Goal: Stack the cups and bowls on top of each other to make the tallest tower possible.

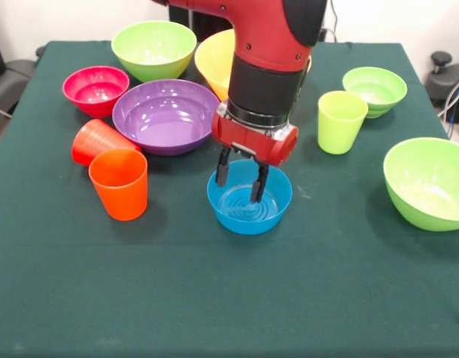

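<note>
The gripper (241, 180) is hanging with fingers spread directly over the blue bowl (249, 201), one fingertip dipping inside it.

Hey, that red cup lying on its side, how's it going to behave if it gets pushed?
The red cup lies tipped against the orange cup, so it would probably roll in a curve, being tapered. It looks like thin glossy plastic: likely light, rigid and a bit slippery.

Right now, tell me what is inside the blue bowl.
Only the tool, open, its two fingers dipping into the blue bowl. The floor that shows is bare; the part behind the fingers is hidden.
</note>
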Robot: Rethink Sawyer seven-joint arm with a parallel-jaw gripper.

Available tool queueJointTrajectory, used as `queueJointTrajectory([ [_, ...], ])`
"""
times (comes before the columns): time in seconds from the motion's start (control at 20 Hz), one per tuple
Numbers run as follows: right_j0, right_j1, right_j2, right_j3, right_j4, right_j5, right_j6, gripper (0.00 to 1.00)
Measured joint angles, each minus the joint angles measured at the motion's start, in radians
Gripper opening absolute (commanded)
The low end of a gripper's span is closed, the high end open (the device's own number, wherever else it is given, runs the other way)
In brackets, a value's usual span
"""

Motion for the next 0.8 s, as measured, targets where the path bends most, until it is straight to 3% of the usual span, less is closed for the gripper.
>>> queueJointTrajectory([
  [0.45, 0.002, 0.023, -0.009, -0.011, 0.000, -0.026, 0.000, 1.00],
  [0.8, 0.001, -0.040, -0.028, 0.014, 0.000, -0.026, 0.000, 1.00],
])
